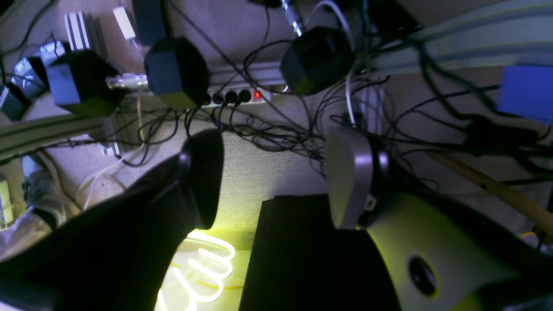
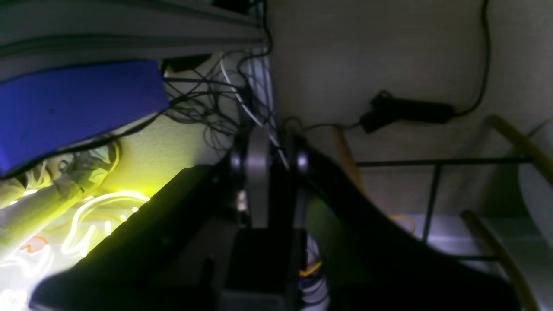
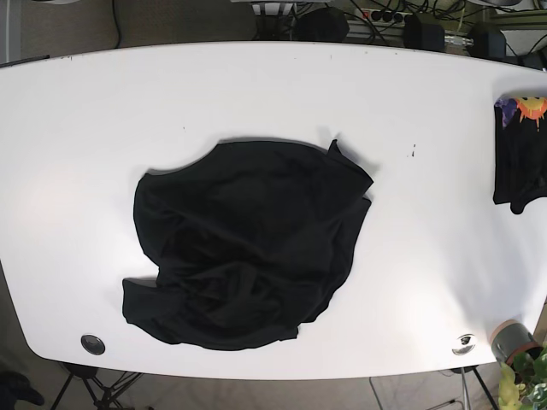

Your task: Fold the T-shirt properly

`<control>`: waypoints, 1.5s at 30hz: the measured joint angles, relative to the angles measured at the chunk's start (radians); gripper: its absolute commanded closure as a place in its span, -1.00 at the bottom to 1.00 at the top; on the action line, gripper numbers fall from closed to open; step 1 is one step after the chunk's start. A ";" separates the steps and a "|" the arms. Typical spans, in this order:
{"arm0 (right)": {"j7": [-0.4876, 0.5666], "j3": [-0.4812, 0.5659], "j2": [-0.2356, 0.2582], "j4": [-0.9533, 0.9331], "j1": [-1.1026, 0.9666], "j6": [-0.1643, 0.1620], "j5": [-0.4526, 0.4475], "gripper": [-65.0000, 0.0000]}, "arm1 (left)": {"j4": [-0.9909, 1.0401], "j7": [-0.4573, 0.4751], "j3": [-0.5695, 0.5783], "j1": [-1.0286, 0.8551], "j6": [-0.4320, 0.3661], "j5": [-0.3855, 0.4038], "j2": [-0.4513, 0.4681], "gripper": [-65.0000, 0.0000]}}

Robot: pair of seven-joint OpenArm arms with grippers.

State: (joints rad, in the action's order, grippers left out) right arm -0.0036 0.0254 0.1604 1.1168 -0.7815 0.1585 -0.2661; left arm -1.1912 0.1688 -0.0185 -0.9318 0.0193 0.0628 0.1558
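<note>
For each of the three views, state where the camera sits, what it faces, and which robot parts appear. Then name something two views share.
Left wrist: on the left arm, facing a floor of cables and a power strip; the open left claw shows.
Right wrist: on the right arm, facing cables and a blue pad; the shut right claw shows.
Base: overhead, facing the table with the crumpled T-shirt; no arms show.
Shared: both wrist views show the blue pad.

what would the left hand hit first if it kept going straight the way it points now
Probably the tangle of cables on the floor, with the power strip just beyond. The left hand is open and aims between its fingers at that clutter, away from the T-shirt. Depth is unclear.
</note>
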 measured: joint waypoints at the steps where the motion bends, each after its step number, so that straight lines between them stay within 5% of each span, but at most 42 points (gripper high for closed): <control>1: 0.005 -0.006 0.005 0.027 -0.018 -0.001 -0.002 0.80 | -0.025 0.001 0.000 -0.018 0.000 0.001 0.000 -0.09; 22: 0.002 -0.136 0.047 0.562 -0.372 0.002 -0.002 0.80 | -0.553 -0.005 -0.112 -0.361 0.000 0.003 0.025 -0.09; 31: -0.005 -0.201 0.046 0.732 -0.430 0.003 -0.001 0.80 | -0.727 0.000 -0.171 -0.352 0.004 0.202 0.032 -0.09; 45: -0.008 -0.251 0.042 0.860 -0.336 -0.002 -0.001 0.80 | -0.803 0.002 -0.230 -0.354 -0.003 0.230 0.029 -0.10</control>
State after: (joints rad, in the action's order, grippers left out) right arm -0.0113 -0.2256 0.2020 1.9766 -1.1175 0.1562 -0.2672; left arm -1.9942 0.1711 -0.2489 -1.2858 0.0158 0.2932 0.1844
